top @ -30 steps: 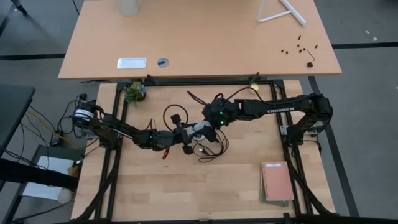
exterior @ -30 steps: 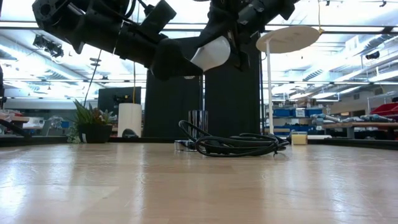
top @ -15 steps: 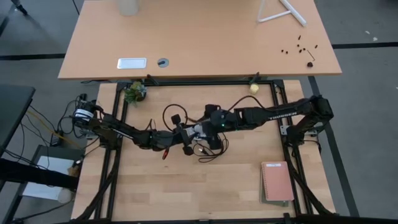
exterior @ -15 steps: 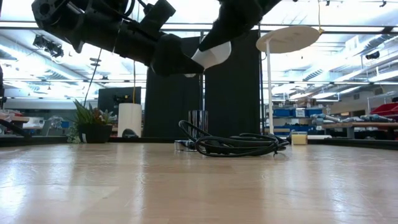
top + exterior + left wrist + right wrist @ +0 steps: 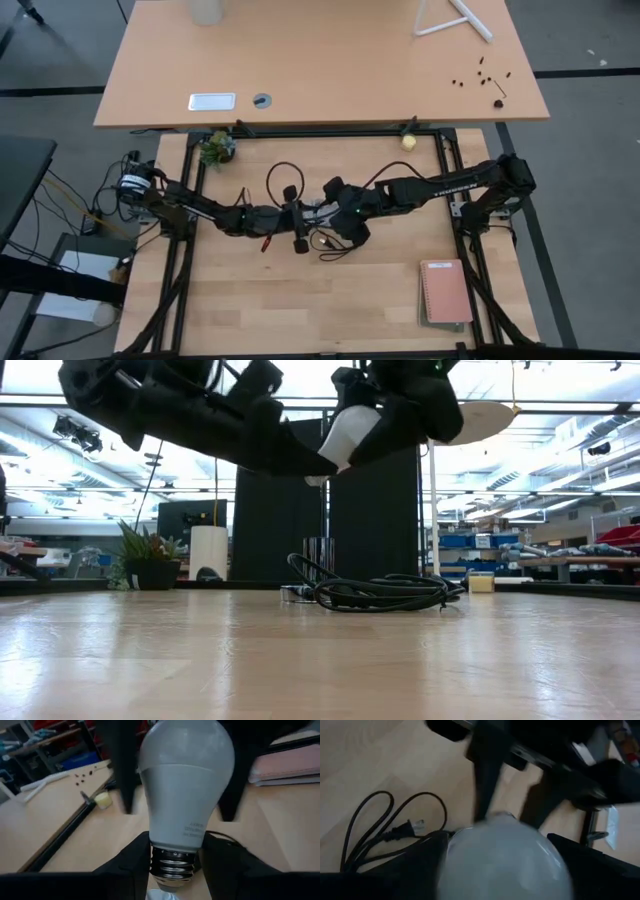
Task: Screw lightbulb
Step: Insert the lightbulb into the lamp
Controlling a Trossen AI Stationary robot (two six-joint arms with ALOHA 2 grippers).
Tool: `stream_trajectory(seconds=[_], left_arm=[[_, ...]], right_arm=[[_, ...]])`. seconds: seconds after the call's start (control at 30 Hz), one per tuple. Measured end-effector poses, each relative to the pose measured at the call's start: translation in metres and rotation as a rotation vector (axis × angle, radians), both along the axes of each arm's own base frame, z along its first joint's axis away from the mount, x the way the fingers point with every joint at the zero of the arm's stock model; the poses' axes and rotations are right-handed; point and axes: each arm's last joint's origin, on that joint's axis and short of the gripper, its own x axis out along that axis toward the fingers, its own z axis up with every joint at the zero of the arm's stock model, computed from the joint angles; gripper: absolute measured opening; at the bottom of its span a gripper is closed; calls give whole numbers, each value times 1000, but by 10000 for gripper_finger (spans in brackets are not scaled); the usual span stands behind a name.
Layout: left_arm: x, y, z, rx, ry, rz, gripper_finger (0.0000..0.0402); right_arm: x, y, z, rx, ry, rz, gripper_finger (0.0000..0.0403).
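The lightbulb (image 5: 185, 795) hangs in the air above the middle of my counter (image 5: 260, 300), white globe pointing toward my right arm and its ribbed silver screw base (image 5: 172, 865) seated between the fingers of my left pincer (image 5: 172, 870), which is clamped on that base. In the low view the lightbulb's pale globe (image 5: 345, 438) sits high over the wood, clear of everything below. My right pincer (image 5: 505, 850) has its fingers (image 5: 232, 780) spread apart, one on each side of the globe; I cannot tell whether they touch the glass. Seen from above, the two pincers meet near the counter's centre, left arm (image 5: 200, 208) reaching in from one side, right arm (image 5: 440, 185) from the other. Beneath them lies a coiled black cord (image 5: 380, 593) with a plug (image 5: 412, 827). Farther off, a small potted plant (image 5: 216, 148) and a yellowish ball (image 5: 408, 142) sit at the counter's far edge, and a pinkish notebook (image 5: 445, 292) lies near my right corner.
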Motion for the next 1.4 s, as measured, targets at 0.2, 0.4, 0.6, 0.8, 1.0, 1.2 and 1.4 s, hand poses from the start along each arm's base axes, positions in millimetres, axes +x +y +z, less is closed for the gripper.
stream_trajectory(seconds=[0.2, 0.4, 0.6, 0.8, 1.0, 1.2, 1.4], left_arm=[[1, 7, -2, -55, 11, -24, 158], [1, 6, -2, -96, 4, -55, 158], [1, 6, -1, -107, -15, -70, 158], [2, 6, 1, -110, -34, -81, 158], [2, 6, 1, -111, -33, -81, 158], [1, 8, 0, -81, -15, 11, 162], [-6, 7, 1, 16, 56, 151, 202]], right_arm=[[1, -1, -1, -35, 2, 1, 345], [2, -1, 0, -76, -2, 39, 345], [2, 0, 0, -81, -4, 49, 335], [1, 0, -1, -76, 1, 50, 288], [1, 0, -1, -37, -1, 24, 257], [2, -5, -1, 42, -7, -54, 268], [1, -13, 5, 98, -4, -143, 262]])
